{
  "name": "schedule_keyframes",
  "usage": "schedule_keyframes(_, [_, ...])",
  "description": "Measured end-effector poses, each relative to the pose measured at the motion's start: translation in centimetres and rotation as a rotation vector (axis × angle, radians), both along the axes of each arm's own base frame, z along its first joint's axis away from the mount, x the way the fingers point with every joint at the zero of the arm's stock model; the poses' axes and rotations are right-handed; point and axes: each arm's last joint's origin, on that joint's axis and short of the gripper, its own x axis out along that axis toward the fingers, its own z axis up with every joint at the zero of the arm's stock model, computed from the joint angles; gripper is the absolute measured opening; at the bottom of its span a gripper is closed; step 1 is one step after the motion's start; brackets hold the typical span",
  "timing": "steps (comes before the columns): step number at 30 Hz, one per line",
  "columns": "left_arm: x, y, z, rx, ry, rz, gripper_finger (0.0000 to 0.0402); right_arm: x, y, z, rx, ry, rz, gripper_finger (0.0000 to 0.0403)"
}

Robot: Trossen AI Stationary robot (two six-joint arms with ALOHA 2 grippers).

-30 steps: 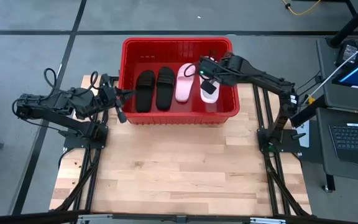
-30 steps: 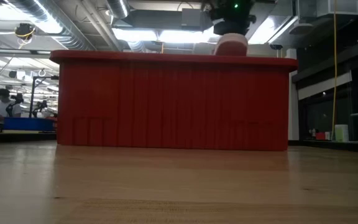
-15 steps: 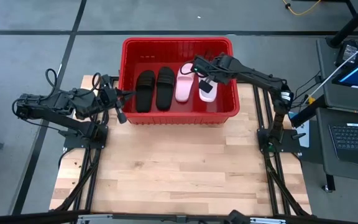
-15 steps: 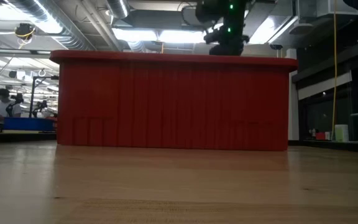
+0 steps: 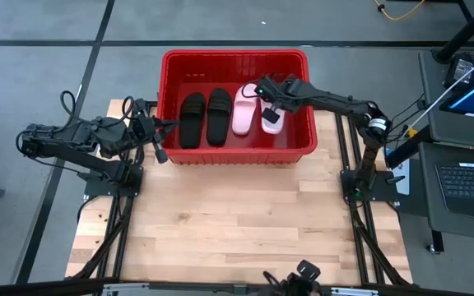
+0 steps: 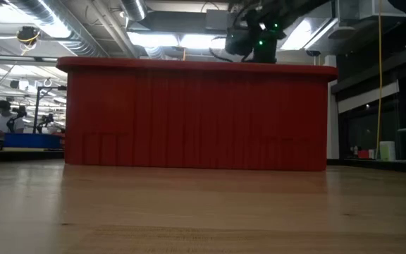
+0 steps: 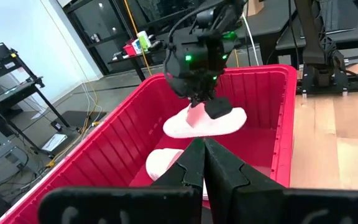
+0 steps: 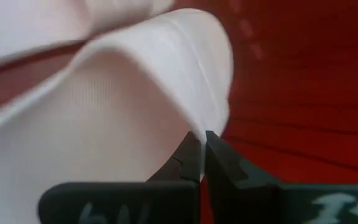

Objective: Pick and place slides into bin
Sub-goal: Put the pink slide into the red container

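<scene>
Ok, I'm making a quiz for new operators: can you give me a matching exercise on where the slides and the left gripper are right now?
Things:
1. black slides
2. free pink slide
3. other pink slide
4. left gripper

Places:
A. outside the bin, by its left wall
B. pinched in the right gripper, over the bin's right part
C. side by side in the bin's left half
D. lying in the bin, right of the black pair

Pairs: 1-C, 2-D, 3-B, 4-A
</scene>
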Motion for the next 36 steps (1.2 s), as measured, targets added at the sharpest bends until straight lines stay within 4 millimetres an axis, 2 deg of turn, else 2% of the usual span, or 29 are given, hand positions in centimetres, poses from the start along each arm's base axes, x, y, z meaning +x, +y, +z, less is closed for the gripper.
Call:
schedule_keyframes(4, [0.0, 0.0, 0.0, 0.0, 0.0, 0.0, 0.0002, -0.6, -0.7, -1.1, 0.005, 0.007, -0.03, 0.0008])
schedule_keyframes(12, [0.0, 0.0, 0.0, 0.0, 0.0, 0.0, 0.0002, -0.2, -1.5, -3.0, -0.026, -0.06, 0.027, 0.0008])
schedule_keyframes(21, [0.0, 0.0, 0.0, -0.008, -0.005, 0.002, 0.0002, -1.6, -2.5, -4.5, -0.001, -0.058, -0.029, 0.0008])
schedule_keyframes(29, [0.0, 0.0, 0.0, -0.011, -0.007, 0.003, 0.0002, -1.2, -3.0, -4.6, -0.016, -0.133, -0.016, 0.0008])
schedule_keyframes(36, [0.0, 0.0, 0.0, -0.022, -0.015, 0.006, 0.0002, -1.8, -3.7, -4.6, -0.007, -0.138, -0.039, 0.0008])
